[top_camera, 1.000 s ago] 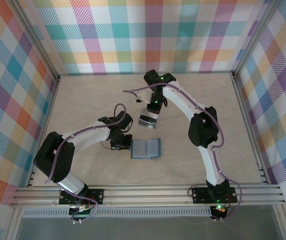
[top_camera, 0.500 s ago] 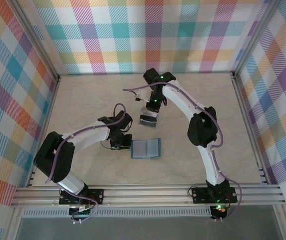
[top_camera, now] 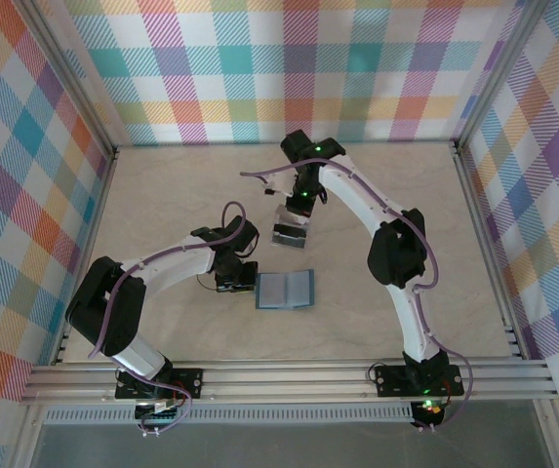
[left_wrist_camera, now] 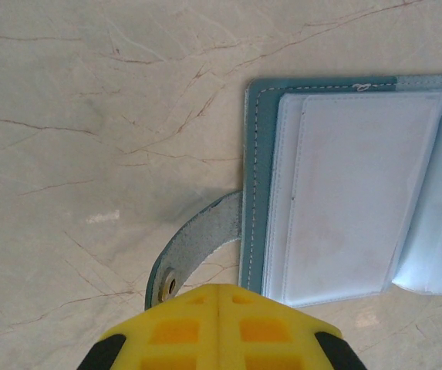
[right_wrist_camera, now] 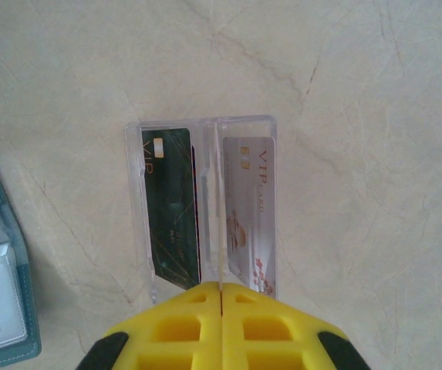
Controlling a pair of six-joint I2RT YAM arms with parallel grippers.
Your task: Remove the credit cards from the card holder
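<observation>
Where the right tool (right_wrist_camera: 221, 293) presses its yellow fingers together, they seem to nip the near end of the middle fold of a clear sleeve (right_wrist_camera: 209, 129), though the contact itself is hidden under the pads. Two credit cards (right_wrist_camera: 171, 185) sit side by side in that sleeve. In the right wrist view a dark green card (right_wrist_camera: 171, 231) lies left of the fold and a silver card (right_wrist_camera: 250, 208) right of it. Both have their long axes running straight away from the tool, chip ends farthest from it. The sleeve hangs above the pale marbled tabletop (left_wrist_camera: 89, 116), apart from the card holder (left_wrist_camera: 352, 193). The holder is spread open with its pale inside up, nearer the arm bases, its long axis running across the tabletop from left to right. The left tool (left_wrist_camera: 219, 297), fingers likewise closed with nothing seen between them, hangs at the holder's left edge beside its strap (left_wrist_camera: 197, 247), which curves outward.
</observation>
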